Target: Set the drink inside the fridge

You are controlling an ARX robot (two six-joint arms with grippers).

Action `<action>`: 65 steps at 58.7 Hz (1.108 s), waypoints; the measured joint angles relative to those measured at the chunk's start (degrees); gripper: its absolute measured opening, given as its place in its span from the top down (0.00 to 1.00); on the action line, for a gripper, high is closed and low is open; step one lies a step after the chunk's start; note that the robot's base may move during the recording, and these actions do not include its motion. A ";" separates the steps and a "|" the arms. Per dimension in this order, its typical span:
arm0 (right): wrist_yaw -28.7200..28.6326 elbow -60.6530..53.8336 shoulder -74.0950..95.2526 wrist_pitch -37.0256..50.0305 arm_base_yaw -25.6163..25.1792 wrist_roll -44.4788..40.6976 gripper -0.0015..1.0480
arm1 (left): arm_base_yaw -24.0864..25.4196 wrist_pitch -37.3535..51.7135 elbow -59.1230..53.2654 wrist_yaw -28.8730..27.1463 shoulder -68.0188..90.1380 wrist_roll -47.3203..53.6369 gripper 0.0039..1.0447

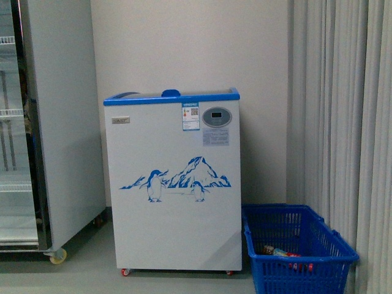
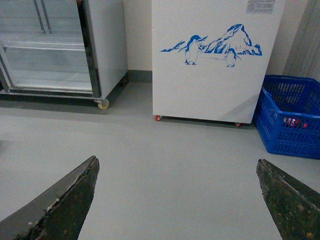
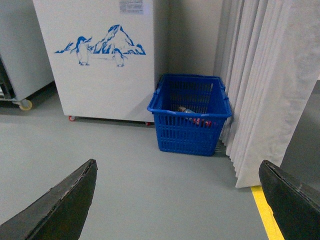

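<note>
Both claws, the left gripper [image 2: 176,165] and the right gripper [image 3: 177,165], hang spread wide and empty over the grey floor [image 2: 150,145], well short of the fridge [image 1: 174,214], which stands against the wall between a grey cabinet [image 1: 67,122] and a blue basket [image 1: 294,275] holding the drink [image 1: 278,250].

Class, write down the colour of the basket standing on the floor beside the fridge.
Blue. The basket shows best in the right wrist view.

Shop-like rm: chest freezer [image 1: 174,214], display cooler [image 1: 61,122], basket [image 1: 300,278].
</note>
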 joint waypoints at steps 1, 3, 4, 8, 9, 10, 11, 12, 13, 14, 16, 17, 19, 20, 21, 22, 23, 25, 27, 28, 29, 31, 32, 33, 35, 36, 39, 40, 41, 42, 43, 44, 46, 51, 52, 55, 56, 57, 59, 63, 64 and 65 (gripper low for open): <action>0.00 0.02 0.00 0.00 0.00 0.00 0.07 | 0.02 0.00 0.00 0.00 0.00 -0.02 0.08; 0.00 0.02 0.00 0.00 0.00 0.00 0.07 | 0.00 0.00 0.00 0.00 0.00 0.00 0.08; 0.00 0.02 0.00 0.00 -0.02 0.00 0.07 | 0.02 0.00 0.00 0.00 0.00 -0.02 0.08; 0.00 0.02 0.00 0.00 0.00 0.00 0.07 | 0.00 0.00 0.00 0.00 0.00 0.00 0.08; 0.00 0.02 0.00 0.00 0.00 0.00 0.07 | 0.02 0.00 0.00 0.00 0.00 -0.02 0.08; 0.00 0.00 0.00 0.00 0.00 0.00 0.07 | 0.02 0.00 0.00 0.00 0.00 0.00 0.08; 0.00 0.02 0.00 0.00 0.00 0.00 0.07 | 0.00 0.00 0.00 0.00 0.00 0.00 0.08; 0.00 0.02 0.00 0.00 0.00 0.00 0.07 | 0.02 0.00 0.00 0.00 0.00 -0.02 0.08; 0.00 0.00 0.00 0.00 0.00 0.00 0.07 | 0.02 0.00 0.00 0.00 0.00 0.00 0.08; 0.00 0.00 0.00 0.00 0.00 0.00 0.07 | 0.00 0.00 0.00 0.00 0.00 0.00 0.08; 0.00 0.02 0.00 0.00 0.00 0.02 0.07 | 0.00 0.00 0.00 0.00 0.00 0.00 0.08; 0.00 0.02 0.00 0.00 0.00 0.00 0.07 | 0.00 0.00 0.00 0.00 0.00 0.00 0.08; 0.00 0.02 0.00 0.00 0.00 0.00 0.07 | 0.02 0.00 0.00 0.00 0.00 0.00 0.08; 0.00 0.02 0.00 0.00 0.00 0.00 0.07 | 0.02 0.00 0.00 0.00 0.00 0.00 0.08; 0.00 0.02 0.00 0.00 -0.02 0.00 0.07 | 0.00 0.00 0.00 0.00 0.00 -0.02 0.08; 0.00 0.02 0.00 0.00 0.00 0.00 0.07 | 0.02 0.00 0.00 0.00 0.00 -0.02 0.08; 0.00 0.00 0.00 0.00 0.00 0.00 0.07 | 0.00 0.00 0.00 0.00 0.00 0.00 0.08; 0.00 0.02 0.00 0.00 -0.02 0.00 0.07 | 0.00 0.00 0.00 0.00 0.00 0.00 0.08; 0.00 0.02 0.00 0.00 0.00 0.00 0.07 | 0.02 0.00 0.00 0.00 0.00 0.00 0.08; 0.00 0.02 0.00 0.00 0.00 0.00 0.07 | 0.00 0.00 0.00 0.00 0.00 0.00 0.08; 0.00 0.02 0.00 0.00 -0.02 0.02 0.07 | 0.00 0.00 0.00 0.00 0.00 0.00 0.08; 0.00 0.02 0.00 0.00 0.00 0.00 0.07 | 0.02 0.00 0.00 0.00 0.00 0.00 0.08; 0.00 0.02 0.00 0.00 0.00 0.00 0.07 | 0.00 0.00 0.00 0.00 0.00 0.00 0.08; 0.00 0.02 0.00 0.00 0.00 0.00 0.07 | 0.00 0.00 0.00 0.00 0.00 0.00 0.08; 0.00 0.02 0.00 0.00 0.00 0.00 0.07 | 0.00 0.00 0.00 0.00 0.00 0.00 0.08; 0.00 0.02 -0.02 0.00 0.00 0.02 0.07 | 0.00 0.00 0.00 0.00 0.00 -0.02 0.08; 0.00 0.00 0.00 0.00 0.00 0.00 0.07 | 0.00 0.00 0.00 0.02 0.00 0.00 0.08; 0.00 0.02 -0.02 0.00 0.00 0.00 0.07 | 0.00 0.00 0.00 0.00 0.00 0.00 0.08; 0.00 0.02 -0.02 0.00 0.00 0.00 0.07 | 0.02 0.00 0.00 0.00 0.00 0.00 0.08; 0.00 0.02 0.00 0.00 0.00 0.00 0.07 | 0.02 0.00 0.00 0.02 0.00 -0.02 0.08; 0.00 0.02 0.00 0.00 0.00 0.00 0.07 | 0.00 0.00 0.00 0.00 0.00 0.00 0.08; 0.00 0.02 -0.02 0.00 -0.02 0.02 0.07 | 0.00 0.00 0.00 0.00 0.00 0.00 0.08; 0.00 0.02 0.00 0.00 0.00 0.00 0.07 | 0.00 0.00 0.00 0.02 0.00 0.00 0.08; 0.00 0.02 0.00 0.00 0.00 0.00 0.07 | 0.02 0.00 0.00 0.00 0.00 0.00 0.08; 0.00 0.02 0.00 0.00 0.00 0.00 0.07 | 0.02 0.00 0.00 0.00 0.00 0.00 0.08; -0.02 0.02 -0.02 0.00 -0.02 0.00 0.07 | 0.00 0.00 0.00 0.00 0.00 -0.02 0.08; -0.02 0.02 -0.02 0.00 -0.02 0.00 0.07 | 0.00 0.00 0.00 0.00 0.00 -0.02 0.08; 0.00 0.02 0.00 0.00 -0.02 0.00 0.07 | 0.00 0.00 0.00 0.02 0.00 0.00 0.08; 0.00 0.02 0.00 0.00 0.00 0.00 0.07 | 0.02 0.00 0.00 0.00 0.00 -0.02 0.08; 0.00 0.02 0.00 0.00 0.00 0.00 0.07 | 0.02 0.00 0.00 0.00 0.00 -0.02 0.08; 0.00 0.02 -0.02 0.00 -0.02 0.00 0.07 | 0.00 0.00 0.00 0.00 0.00 0.00 0.08; 0.00 0.00 0.00 0.00 0.00 0.00 0.07 | 0.00 0.00 0.00 0.00 0.00 0.00 0.08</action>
